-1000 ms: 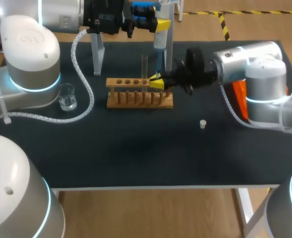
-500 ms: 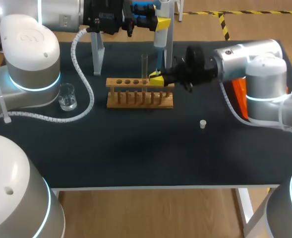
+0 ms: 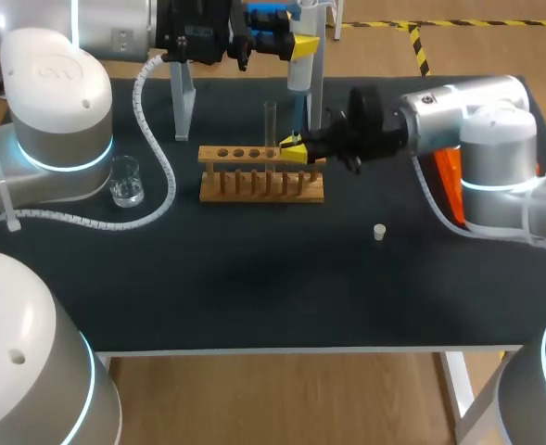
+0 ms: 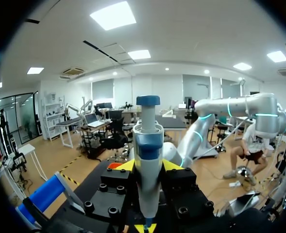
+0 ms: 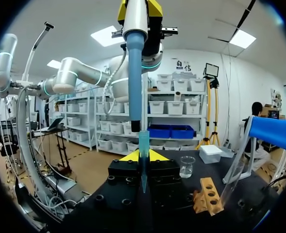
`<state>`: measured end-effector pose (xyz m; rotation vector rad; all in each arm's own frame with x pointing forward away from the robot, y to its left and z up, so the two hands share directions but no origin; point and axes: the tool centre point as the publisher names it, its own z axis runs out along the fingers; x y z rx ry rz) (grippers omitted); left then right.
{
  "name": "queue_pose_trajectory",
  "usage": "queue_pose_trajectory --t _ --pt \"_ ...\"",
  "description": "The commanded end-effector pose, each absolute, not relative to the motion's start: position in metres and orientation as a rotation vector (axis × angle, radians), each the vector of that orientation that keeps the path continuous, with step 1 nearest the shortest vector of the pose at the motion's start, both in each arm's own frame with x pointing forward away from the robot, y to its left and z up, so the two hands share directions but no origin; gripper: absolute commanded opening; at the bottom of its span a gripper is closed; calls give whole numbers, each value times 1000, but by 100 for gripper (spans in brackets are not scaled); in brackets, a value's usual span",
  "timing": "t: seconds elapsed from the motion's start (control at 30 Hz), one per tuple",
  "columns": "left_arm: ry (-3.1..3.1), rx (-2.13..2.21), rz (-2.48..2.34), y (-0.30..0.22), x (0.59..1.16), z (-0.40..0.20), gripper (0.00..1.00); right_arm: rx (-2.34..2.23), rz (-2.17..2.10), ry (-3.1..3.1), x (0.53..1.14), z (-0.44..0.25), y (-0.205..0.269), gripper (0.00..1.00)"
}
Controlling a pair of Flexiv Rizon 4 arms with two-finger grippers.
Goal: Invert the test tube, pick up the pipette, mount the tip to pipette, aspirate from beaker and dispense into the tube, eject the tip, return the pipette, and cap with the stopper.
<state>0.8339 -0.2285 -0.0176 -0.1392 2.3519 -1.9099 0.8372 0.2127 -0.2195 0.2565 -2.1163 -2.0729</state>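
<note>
Left tool (image 3: 298, 43) is closed on the pipette (image 3: 298, 76), which is held upright with its nozzle down. Right tool (image 3: 293, 148) is closed on an upright pipette tip (image 5: 143, 145) directly beneath that nozzle; contact cannot be confirmed. Test tube (image 3: 271, 125) stands in the wooden rack (image 3: 254, 187), just beside the right tool. Beaker (image 3: 124, 181) stands well apart from both tools. Stopper (image 3: 379, 232) lies on the surface (image 3: 254, 278), apart from the right tool.

bright, even light falls from ceiling panels (image 4: 112, 14) overhead. the dark table (image 3: 254, 287) is matte and glare-free, with only a soft, faint shadow by the rack (image 3: 261, 173). the left arm (image 3: 55, 93) shows pale sheen and glowing blue rings.
</note>
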Motion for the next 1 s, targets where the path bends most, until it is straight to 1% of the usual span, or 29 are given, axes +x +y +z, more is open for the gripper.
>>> queue_pose_trajectory --t 0.03,0.5,1.0 --pt "2350 -139 -1911 -229 834 -18 0 257 -2072 -2121 835 -218 213 0" --pt "2350 -139 -1911 -229 834 -18 0 280 -2065 -2126 836 -205 219 0" --pt "2350 -139 -1911 -229 834 -18 0 240 -2043 -2134 834 -217 216 0"
